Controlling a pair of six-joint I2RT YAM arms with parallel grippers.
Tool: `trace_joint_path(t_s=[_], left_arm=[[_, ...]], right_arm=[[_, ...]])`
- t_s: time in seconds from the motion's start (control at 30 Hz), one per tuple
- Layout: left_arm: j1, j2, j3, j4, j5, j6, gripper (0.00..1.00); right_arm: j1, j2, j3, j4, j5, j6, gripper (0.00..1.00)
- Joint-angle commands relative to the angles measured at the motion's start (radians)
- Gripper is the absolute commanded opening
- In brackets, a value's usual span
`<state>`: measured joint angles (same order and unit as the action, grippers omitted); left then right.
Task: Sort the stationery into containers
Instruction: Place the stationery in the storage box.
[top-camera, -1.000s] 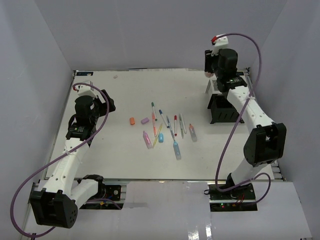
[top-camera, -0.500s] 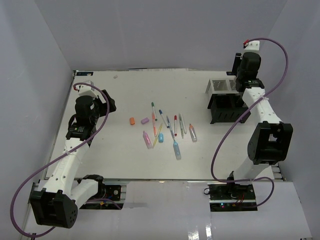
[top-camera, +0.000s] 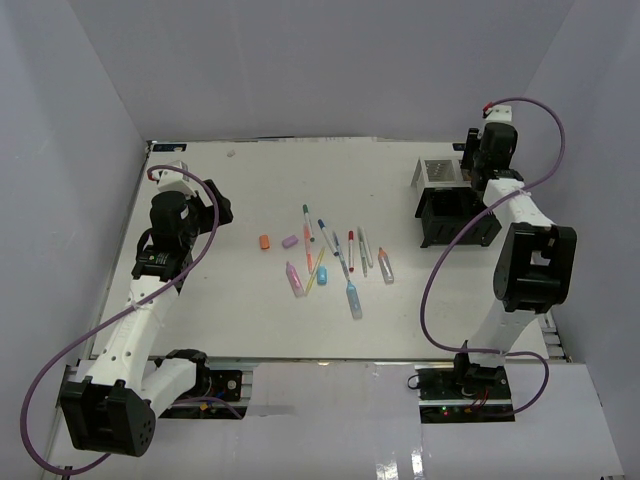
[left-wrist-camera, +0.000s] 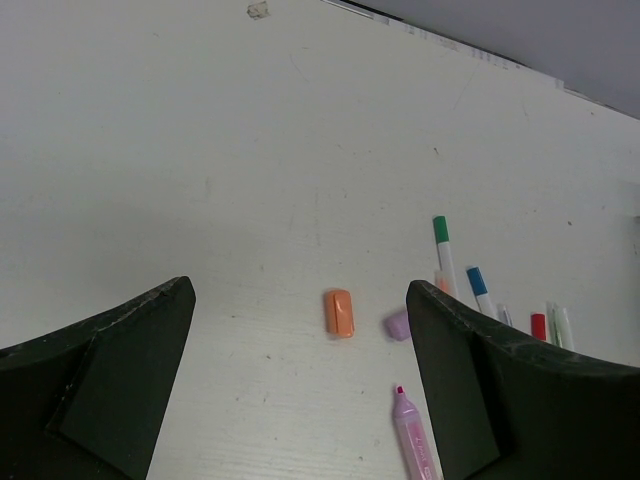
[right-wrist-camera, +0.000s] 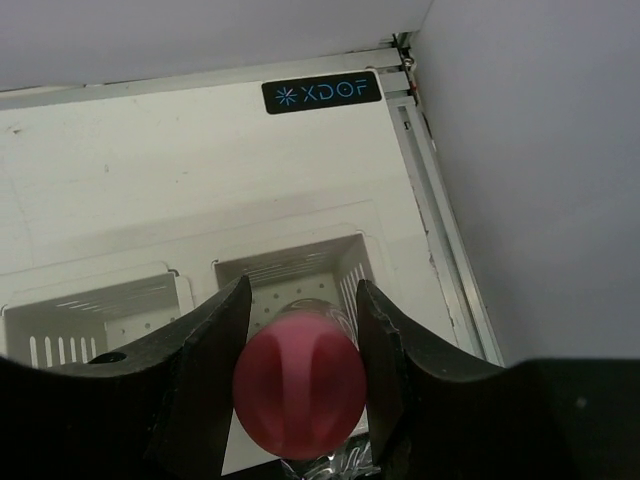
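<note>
Pink-capped bottle (right-wrist-camera: 300, 388) clamped in my right tool (right-wrist-camera: 302, 292).
Its long axis runs along the tool, cap toward my camera, over the white mesh compartment (right-wrist-camera: 262, 271); left tool (left-wrist-camera: 300, 292) spread wide.

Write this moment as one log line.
right gripper: shut on pink-capped bottle, above white mesh compartment | left gripper: open, above table | pens: unsorted

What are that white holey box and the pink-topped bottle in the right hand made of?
The box looks like thin painted metal or plastic: matte white, walls punched with slots and round holes. The bottle cap seems smooth moulded plastic with a soft sheen; its body looks clear, likely plastic.
</note>
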<state>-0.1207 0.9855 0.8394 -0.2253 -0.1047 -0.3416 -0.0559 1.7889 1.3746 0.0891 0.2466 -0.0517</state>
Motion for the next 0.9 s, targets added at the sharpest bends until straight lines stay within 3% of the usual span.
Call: trace_joint_path(t_s=[0.0, 0.2, 0.33, 0.57, 0.87], left_arm=[[0.003, -0.013, 0.003, 0.001, 0.017, -0.007, 0.98], [0.004, -0.013, 0.000, 0.001, 0.026, -0.008, 0.98], [0.003, -0.016, 0.000, 0.004, 0.036, -0.008, 0.98], [0.003, -0.022, 0.001, 0.003, 0.046, -0.010, 0.98], [0.003, -0.016, -0.002, 0.003, 0.049, -0.010, 0.98]], right_arm=[[-0.002, 0.007, -0.012, 0.090, -0.047, 0.016, 0.46], [-0.002, 0.017, -0.023, 0.057, -0.067, 0.019, 0.62], [-0.002, -0.034, -0.023, 0.035, -0.110, 0.010, 0.80], [0.054, -0.154, -0.048, -0.028, -0.132, 0.006, 0.82], [0.384, -0.260, -0.144, -0.231, -0.075, 0.088, 0.80]])
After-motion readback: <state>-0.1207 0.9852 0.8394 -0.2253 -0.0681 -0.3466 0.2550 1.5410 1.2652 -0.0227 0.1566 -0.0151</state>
